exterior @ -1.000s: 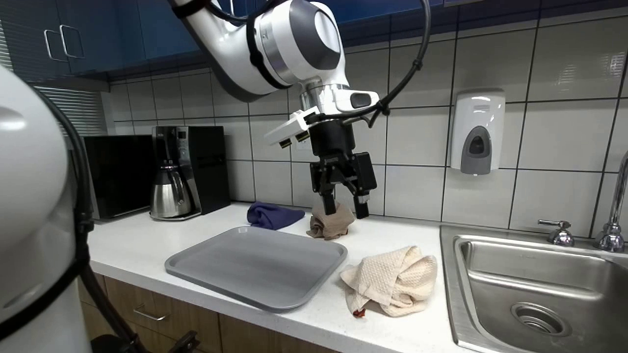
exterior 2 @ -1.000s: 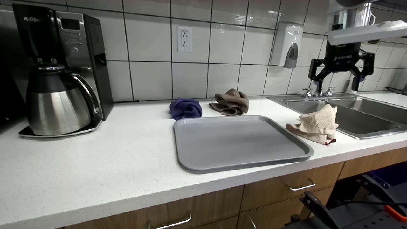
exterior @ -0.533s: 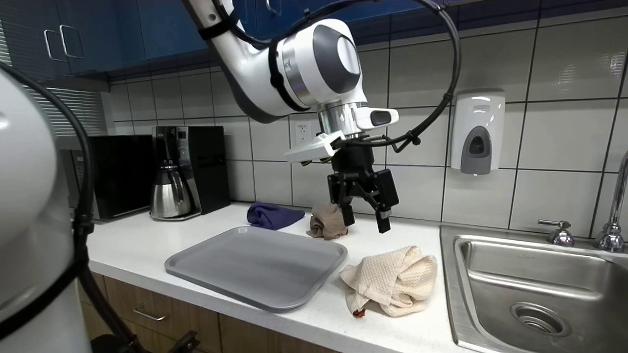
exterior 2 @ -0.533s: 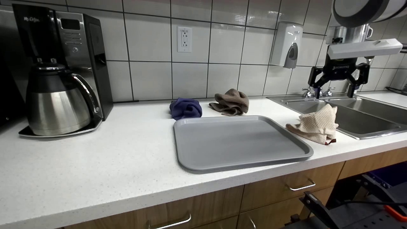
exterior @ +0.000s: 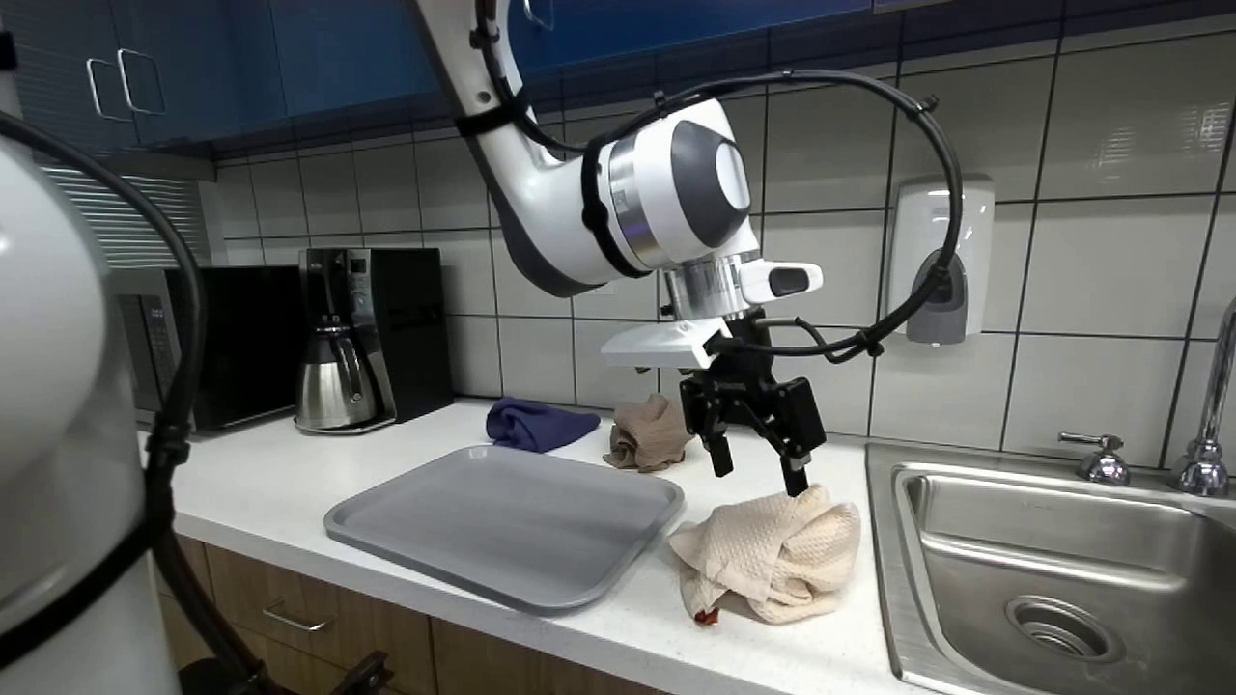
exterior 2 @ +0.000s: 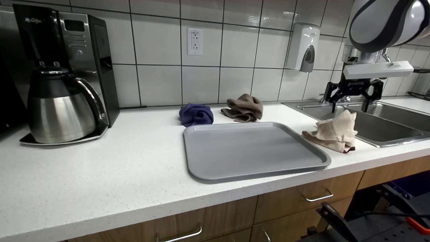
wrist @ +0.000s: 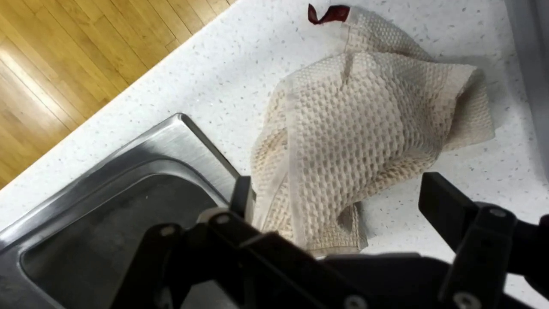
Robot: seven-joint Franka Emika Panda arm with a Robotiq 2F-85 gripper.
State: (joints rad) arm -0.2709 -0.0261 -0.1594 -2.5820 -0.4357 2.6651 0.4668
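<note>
While the hand (exterior: 759,476) hung spread above the cream cloth (wrist: 356,133) — right of centre in the wrist view — a shallow pinch risked losing its loose folds, a low approach scraping the lower-left sink (wrist: 193,150).

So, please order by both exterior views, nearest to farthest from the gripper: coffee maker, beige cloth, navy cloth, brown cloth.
1. Beige cloth, below the gripper, beside the sink.
2. Brown cloth, behind the tray.
3. Navy cloth, also behind the tray, farther from the sink.
4. Coffee maker, beyond all three cloths.
</note>
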